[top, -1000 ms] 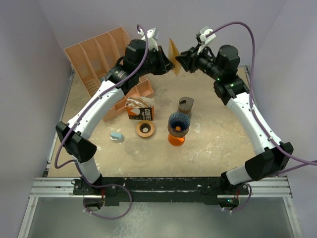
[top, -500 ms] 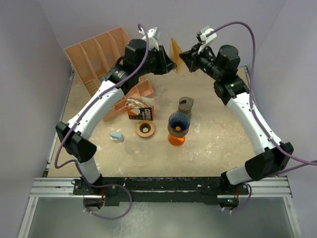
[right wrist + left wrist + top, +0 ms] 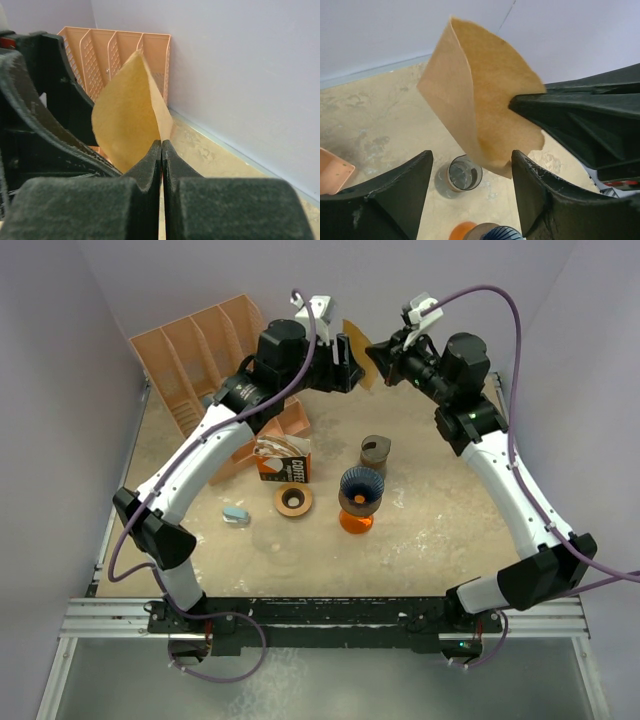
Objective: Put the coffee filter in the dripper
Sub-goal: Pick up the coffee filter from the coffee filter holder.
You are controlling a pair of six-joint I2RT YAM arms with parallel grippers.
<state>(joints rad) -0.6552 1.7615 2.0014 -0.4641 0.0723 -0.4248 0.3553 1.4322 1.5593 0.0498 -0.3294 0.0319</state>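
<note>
Mid-air, 12 o'clock: right gripper (image 3: 161, 150) pinches the coffee filter (image 3: 485, 100) shut. Left gripper (image 3: 471, 162) fingers stand apart, off it. At centre, the dripper (image 3: 360, 485) holds no filter yet. We judge lowering and seating remain.

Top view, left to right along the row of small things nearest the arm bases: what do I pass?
small blue object → brown ring → dripper

Tan coffee filter (image 3: 480, 95) held aloft; blue dripper (image 3: 360, 486), seemingly ribbed, stands upright.
</note>
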